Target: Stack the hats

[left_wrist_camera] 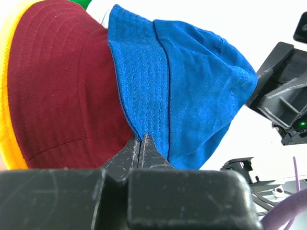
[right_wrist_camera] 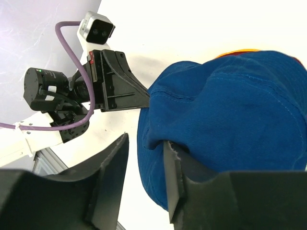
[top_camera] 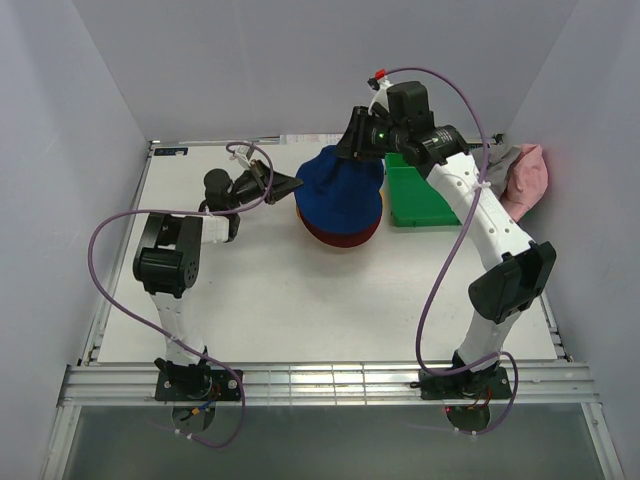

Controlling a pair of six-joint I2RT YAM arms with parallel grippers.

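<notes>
The blue hat [top_camera: 340,185] lies on top of the dark red hat [top_camera: 340,236] at the back middle of the table; a yellow hat's rim [left_wrist_camera: 8,139] shows under the red one [left_wrist_camera: 62,91]. My left gripper [top_camera: 293,185] is shut, pinching the blue hat's brim [left_wrist_camera: 144,96] at its left side. My right gripper [top_camera: 358,138] is open at the hat's far right edge; blue cloth [right_wrist_camera: 230,105] drapes over one of its fingers [right_wrist_camera: 172,177]. The pink hat [top_camera: 528,176] and the grey hat [top_camera: 500,160] lie at the far right.
A green plastic bin [top_camera: 422,200] stands just right of the hat pile, under the right arm. White walls close in the table on the left, back and right. The left gripper [right_wrist_camera: 122,88] shows in the right wrist view.
</notes>
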